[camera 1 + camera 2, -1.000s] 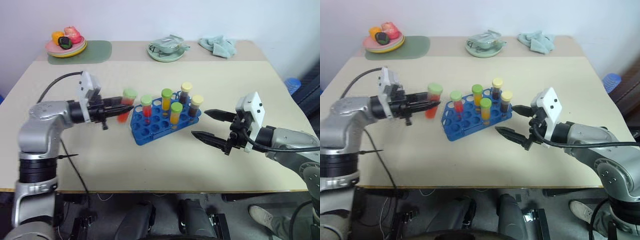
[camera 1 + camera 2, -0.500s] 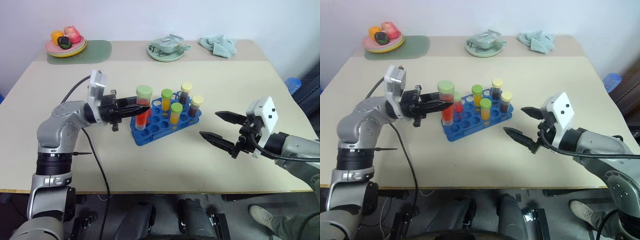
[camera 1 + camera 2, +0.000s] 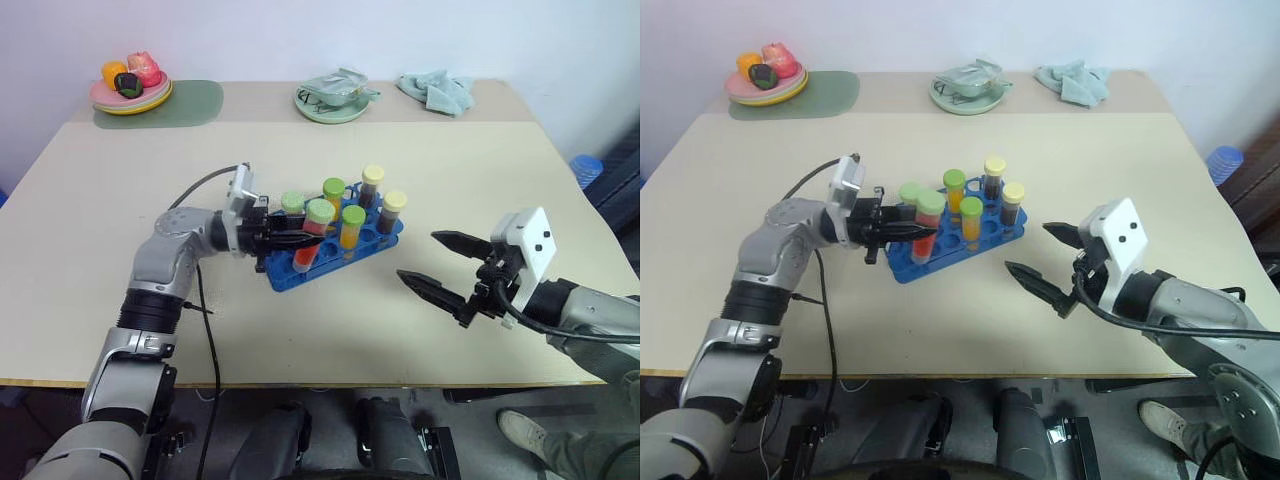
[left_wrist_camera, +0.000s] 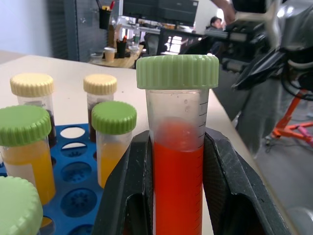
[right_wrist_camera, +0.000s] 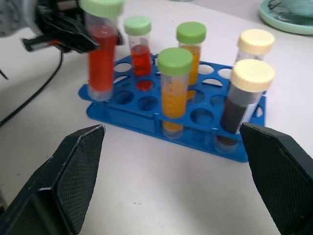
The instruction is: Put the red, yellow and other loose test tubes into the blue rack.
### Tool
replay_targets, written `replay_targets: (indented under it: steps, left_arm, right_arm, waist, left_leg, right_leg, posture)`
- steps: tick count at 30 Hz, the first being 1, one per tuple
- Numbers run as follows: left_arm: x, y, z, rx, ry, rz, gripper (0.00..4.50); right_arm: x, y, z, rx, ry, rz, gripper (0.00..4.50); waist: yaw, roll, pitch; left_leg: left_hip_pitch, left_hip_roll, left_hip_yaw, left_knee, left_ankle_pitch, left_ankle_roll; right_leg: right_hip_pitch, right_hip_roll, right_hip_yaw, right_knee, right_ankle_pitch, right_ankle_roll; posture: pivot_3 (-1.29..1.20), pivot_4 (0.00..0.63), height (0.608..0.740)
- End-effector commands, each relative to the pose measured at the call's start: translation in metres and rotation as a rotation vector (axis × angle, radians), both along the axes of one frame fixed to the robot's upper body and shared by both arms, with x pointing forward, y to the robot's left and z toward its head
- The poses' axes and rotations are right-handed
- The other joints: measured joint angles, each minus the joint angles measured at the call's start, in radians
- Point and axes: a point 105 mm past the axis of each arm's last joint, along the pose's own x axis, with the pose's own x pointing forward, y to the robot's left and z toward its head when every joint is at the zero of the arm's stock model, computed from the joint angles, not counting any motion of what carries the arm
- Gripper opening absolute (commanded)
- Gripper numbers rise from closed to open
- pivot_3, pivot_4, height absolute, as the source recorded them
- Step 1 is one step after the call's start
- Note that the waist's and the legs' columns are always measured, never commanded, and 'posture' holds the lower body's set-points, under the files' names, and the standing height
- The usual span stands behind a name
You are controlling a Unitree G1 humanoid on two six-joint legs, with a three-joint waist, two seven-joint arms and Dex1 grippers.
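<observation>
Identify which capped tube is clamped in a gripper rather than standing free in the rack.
The green-capped red tube at the blue rack's corner: the left gripper is shut on it. The five others stand untouched in holes.

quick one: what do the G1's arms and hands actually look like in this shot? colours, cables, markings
Both arms are silver-grey metal segments with black joint bands. Each wrist carries a white, boxy camera housing; the right one shows small dark dots. The left hand and right hand each have two black, tapered, pointed fingers with finely textured inner pads. A thin black cable loops from the left wrist and hangs along that arm; another runs along the right forearm.
</observation>
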Motion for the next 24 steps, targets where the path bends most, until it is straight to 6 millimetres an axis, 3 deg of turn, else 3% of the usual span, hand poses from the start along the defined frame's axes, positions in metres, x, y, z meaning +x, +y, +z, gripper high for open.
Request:
replay_targets:
  steps: [1,10,24]
  left_arm:
    - [-0.002,-0.003,0.007,-0.016,-0.084,0.026,0.75]
    - [-0.003,-0.014,0.002,-0.029,-0.128,0.136,0.75]
    - [0.005,-0.012,-0.016,-0.01,-0.094,0.259,0.75]
  right_arm:
    - [-0.005,0.003,0.011,0.016,-0.054,0.002,4.5]
    - [-0.004,0.005,0.01,0.025,-0.05,0.004,4.5]
    - [-0.002,0.006,0.012,0.032,-0.047,-0.002,4.5]
  waist:
    - [-0.002,0.0,0.0]
    - [0.0,0.0,0.0]
    - [-0.001,0.0,0.0]
  left_leg:
    - [0.0,0.0,0.0,0.0,0.0,0.0]
    - [0.0,0.0,0.0,0.0,0.0,0.0]
    - [0.001,0.0,0.0,0.0,0.0,0.0]
  right_leg:
    - [0.0,0.0,0.0,0.0,0.0,0.0]
    - [0.0,0.0,0.0,0.0,0.0,0.0]
    - [0.0,0.0,0.0,0.0,0.0,0.0]
  posture:
    - [0.0,0.15,0.74]
    - [0.0,0.15,0.74]
    - [0.0,0.15,0.74]
